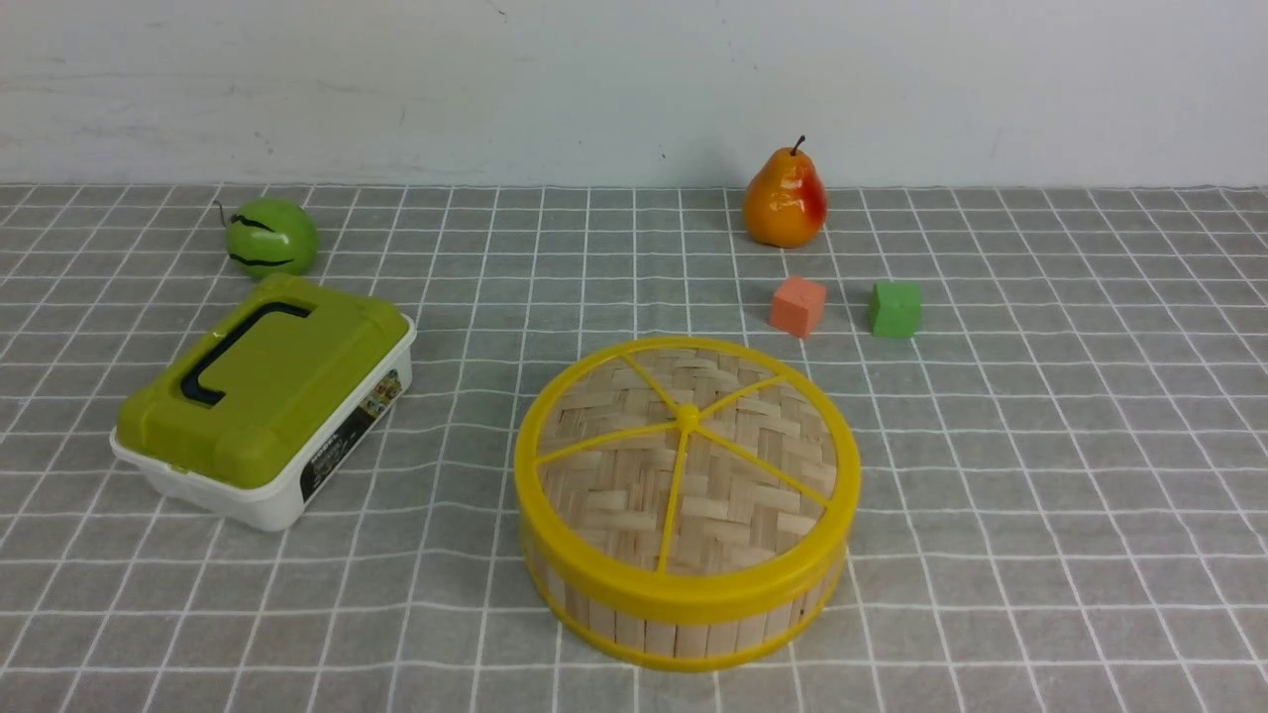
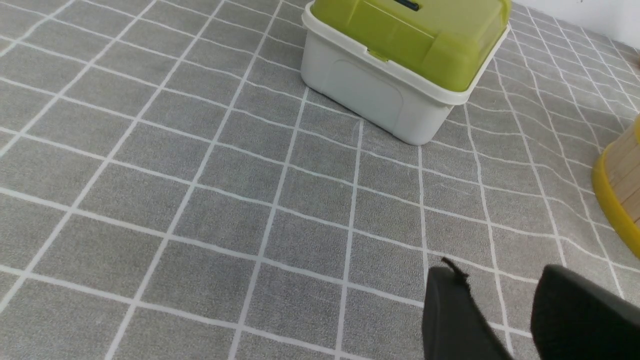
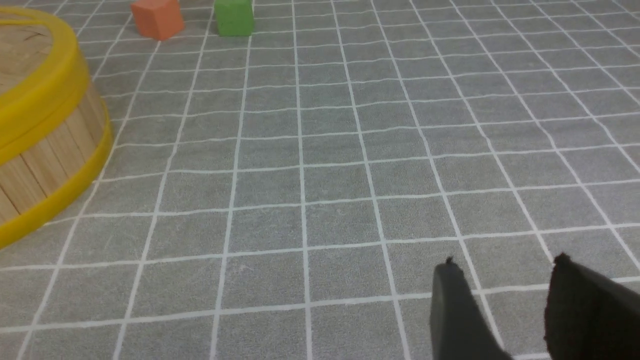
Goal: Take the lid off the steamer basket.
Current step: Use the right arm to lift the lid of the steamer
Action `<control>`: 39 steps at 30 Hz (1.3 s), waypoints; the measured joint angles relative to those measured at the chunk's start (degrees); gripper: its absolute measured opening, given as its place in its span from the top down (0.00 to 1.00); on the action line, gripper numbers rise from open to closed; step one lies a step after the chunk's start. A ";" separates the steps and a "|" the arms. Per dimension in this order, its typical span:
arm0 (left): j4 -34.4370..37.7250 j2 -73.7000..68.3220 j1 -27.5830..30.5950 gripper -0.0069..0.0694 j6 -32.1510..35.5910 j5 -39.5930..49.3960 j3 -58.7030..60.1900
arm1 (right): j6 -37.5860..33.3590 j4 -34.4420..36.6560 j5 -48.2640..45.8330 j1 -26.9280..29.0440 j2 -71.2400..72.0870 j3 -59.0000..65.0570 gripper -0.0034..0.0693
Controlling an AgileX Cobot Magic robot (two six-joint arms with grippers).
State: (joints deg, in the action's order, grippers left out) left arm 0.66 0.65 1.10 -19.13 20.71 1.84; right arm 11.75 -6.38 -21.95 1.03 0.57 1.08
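While the lid (image 1: pixel 686 460) sits flush on the steamer basket (image 1: pixel 684 622), centre of the checked cloth (image 1: pixel 1040 495), we hold off on either side: left gripper (image 2: pixel 497 274) and right gripper (image 3: pixel 505 263) both spread apart and empty, well clear, probably keeping the lid's edge open for approach.

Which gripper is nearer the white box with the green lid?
Left. The white box lies ahead of the left gripper; the right gripper is across the steamer basket from it.
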 joint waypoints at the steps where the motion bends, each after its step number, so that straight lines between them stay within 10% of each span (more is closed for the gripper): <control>1: 0.00 0.00 0.00 0.60 0.00 0.00 0.00 | 0.00 -0.43 0.00 0.00 0.00 0.00 0.62; 32: 0.00 0.00 0.00 0.60 0.00 0.00 0.00 | 0.00 -1.08 0.00 0.00 0.00 0.00 0.62; 39: 0.00 0.00 0.00 0.60 0.00 0.00 0.00 | 3.87 12.94 0.21 0.00 0.00 0.00 0.62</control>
State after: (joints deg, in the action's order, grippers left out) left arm 0.66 0.65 1.10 -19.13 20.71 1.84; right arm 15.62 6.56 -21.73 1.03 0.57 1.08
